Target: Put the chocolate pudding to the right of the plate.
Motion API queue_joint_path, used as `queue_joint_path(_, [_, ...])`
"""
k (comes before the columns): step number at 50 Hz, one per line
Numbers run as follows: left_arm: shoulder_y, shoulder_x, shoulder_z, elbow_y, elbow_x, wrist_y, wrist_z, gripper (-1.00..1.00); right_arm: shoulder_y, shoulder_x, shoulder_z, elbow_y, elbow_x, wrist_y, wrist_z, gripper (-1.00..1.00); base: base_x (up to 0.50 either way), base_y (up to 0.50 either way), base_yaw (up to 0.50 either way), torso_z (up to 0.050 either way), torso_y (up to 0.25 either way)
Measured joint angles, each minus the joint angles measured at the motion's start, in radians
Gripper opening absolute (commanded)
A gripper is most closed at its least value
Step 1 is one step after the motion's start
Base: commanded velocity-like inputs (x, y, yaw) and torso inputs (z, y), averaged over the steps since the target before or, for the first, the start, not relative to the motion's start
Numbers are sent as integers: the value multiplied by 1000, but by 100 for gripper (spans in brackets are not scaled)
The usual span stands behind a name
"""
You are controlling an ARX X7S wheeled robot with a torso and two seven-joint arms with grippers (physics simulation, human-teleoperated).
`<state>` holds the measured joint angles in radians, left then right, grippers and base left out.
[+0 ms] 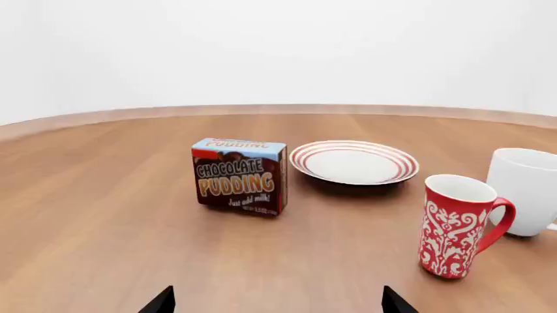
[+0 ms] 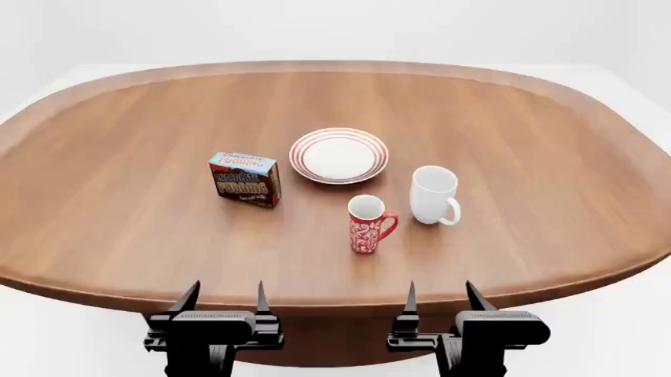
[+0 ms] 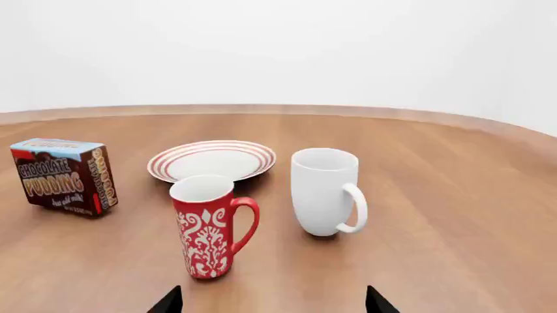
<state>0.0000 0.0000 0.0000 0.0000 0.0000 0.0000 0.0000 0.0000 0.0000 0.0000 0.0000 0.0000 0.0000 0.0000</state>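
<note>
Grippers first: left gripper [image 2: 222, 302] and right gripper [image 2: 438, 302] hover spread and empty, nearer than the plate [image 2: 339, 155]. Chocolate pudding [image 2: 244, 178] stands left of it. Carrying it across risks clipping the red mug [image 2: 368, 224] (white mug [image 2: 434, 195] too).
</note>
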Motion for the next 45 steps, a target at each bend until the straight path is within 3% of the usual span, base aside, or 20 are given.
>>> queue_joint_path(7, [1,-13,14,-2,-14,2,-13,100,-2,13,-18,4,7,-1,15,100,0,45,0,0,0])
queue_joint_path(35, [-7,-67,75,-3,-66,-4,-77,100,-8,67,-95,-3,27,-3,87,100,0,500,0,0,0])
queue_joint_path(40, [-42,-92,75,88,-82,-132,-85,100,25,79,-103,-75,43,99,87,100,0,60,0,0,0])
queue_joint_path(45, [-188,-130,53,260,-134,-435,-93,100,157,106,-94,-249,80,363,86,100,0,0,0,0,0])
